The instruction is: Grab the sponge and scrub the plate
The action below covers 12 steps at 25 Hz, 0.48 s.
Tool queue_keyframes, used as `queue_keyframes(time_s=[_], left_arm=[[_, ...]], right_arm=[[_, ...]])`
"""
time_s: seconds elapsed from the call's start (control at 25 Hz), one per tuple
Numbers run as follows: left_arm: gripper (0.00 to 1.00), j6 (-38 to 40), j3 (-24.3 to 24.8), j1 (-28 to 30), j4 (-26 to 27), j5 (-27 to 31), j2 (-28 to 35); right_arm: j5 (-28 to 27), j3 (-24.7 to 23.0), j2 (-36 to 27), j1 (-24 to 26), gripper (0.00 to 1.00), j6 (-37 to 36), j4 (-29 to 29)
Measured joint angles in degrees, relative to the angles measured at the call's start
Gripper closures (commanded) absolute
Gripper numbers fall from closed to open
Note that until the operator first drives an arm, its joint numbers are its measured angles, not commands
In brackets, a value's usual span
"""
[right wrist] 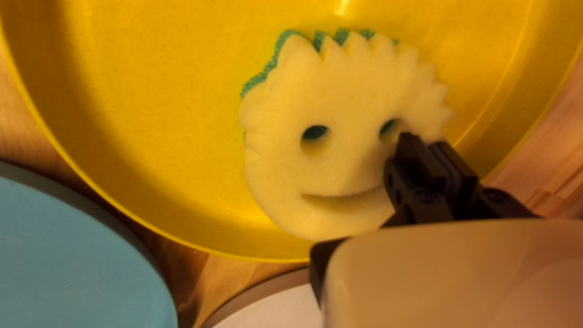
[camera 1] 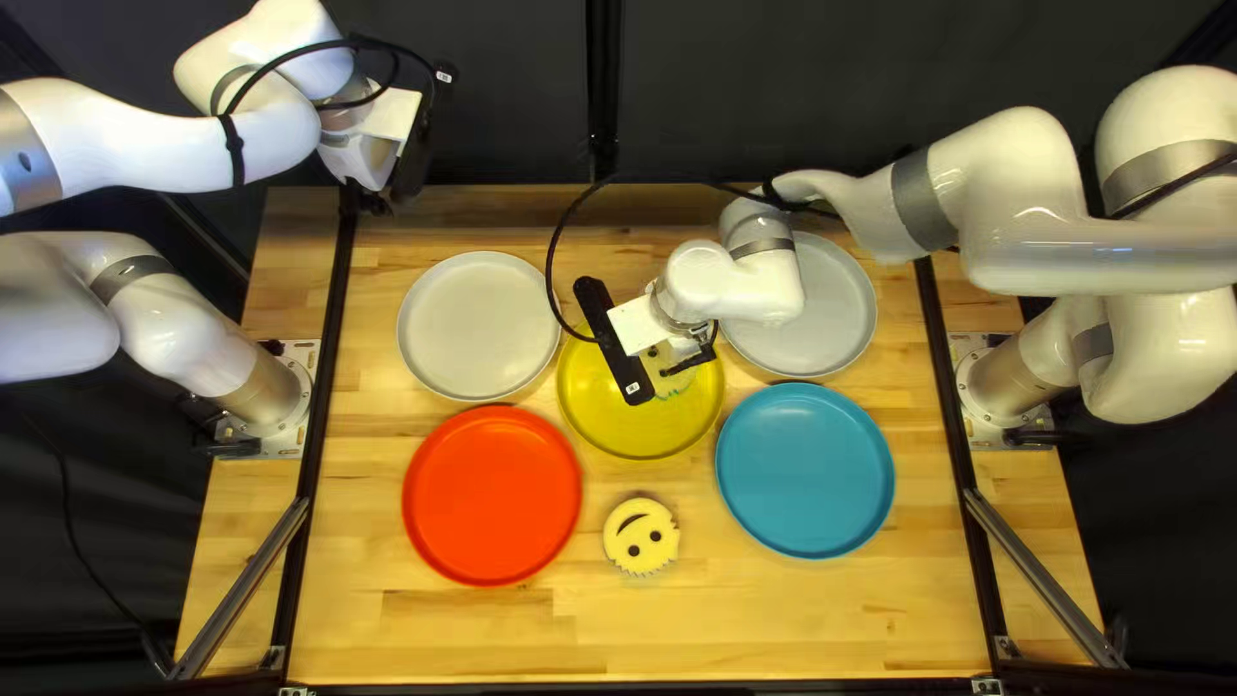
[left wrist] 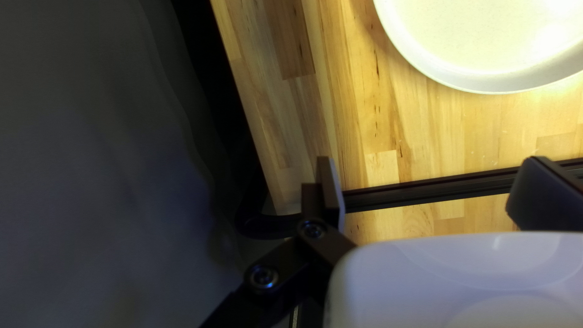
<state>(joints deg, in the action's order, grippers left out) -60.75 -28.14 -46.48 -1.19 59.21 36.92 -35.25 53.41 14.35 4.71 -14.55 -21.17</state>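
My right gripper (camera 1: 704, 346) is low over the yellow plate (camera 1: 619, 425) in the top left view, at a pale yellow face-shaped sponge (camera 1: 668, 377). From the right wrist, my gripper (right wrist: 426, 142) has its fingers nearly together, pinching one side of the sponge (right wrist: 346, 103) beside an eye hole. Green scrubbing material shows under its jagged edge, above the yellow plate (right wrist: 152, 152); contact with the plate cannot be told. My left gripper (camera 1: 374, 200) hangs near the table's far left corner; in its wrist view the gripper (left wrist: 430, 182) stands open with nothing between its fingers.
A second face-shaped sponge (camera 1: 641, 535) lies in front of the yellow plate. Around them are a red plate (camera 1: 492, 495), a blue plate (camera 1: 805, 471) and two pale plates (camera 1: 478, 325) (camera 1: 825, 316), the right one partly under my right arm.
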Motion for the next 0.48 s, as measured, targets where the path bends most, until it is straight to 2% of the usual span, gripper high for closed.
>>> queue_keyframes(time_s=[0.2,0.48], left_arm=[[0.00,0.0,0.0,0.0,0.0,0.0,0.0],[0.00,0.0,0.0,0.0,0.0,0.0,0.0]], right_arm=[[1.6,-2.0,-1.0,0.7,1.00,-0.1,-0.5],[1.4,-2.5,-1.1,-2.8,1.00,2.4,0.0]])
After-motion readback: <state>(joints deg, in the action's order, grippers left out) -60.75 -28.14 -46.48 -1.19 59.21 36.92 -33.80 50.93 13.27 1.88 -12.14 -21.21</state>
